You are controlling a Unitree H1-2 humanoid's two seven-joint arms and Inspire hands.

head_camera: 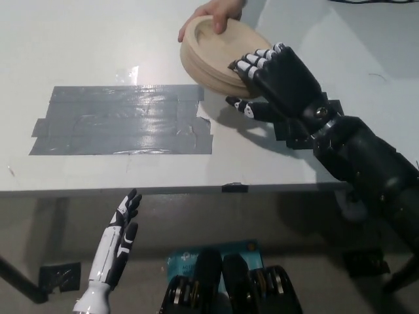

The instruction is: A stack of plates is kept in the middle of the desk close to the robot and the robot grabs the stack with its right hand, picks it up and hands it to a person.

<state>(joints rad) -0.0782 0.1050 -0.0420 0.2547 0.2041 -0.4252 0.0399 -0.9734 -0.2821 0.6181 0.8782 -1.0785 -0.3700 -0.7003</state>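
A stack of tan plates (213, 49) is held tilted above the back of the white desk (78, 59). My black right hand (275, 78) is opening at the stack's near right rim, fingers over the top edge and thumb underneath. A person's hand (216, 12) reaches in from the top edge and grips the far rim of the same stack. My white left hand (116, 245) rests open at the lower left, below the desk's front edge.
A wide patch of grey tape strips (121, 121) is stuck to the desk left of centre. The desk's front edge (163, 185) runs across the middle of the picture, with the floor below it.
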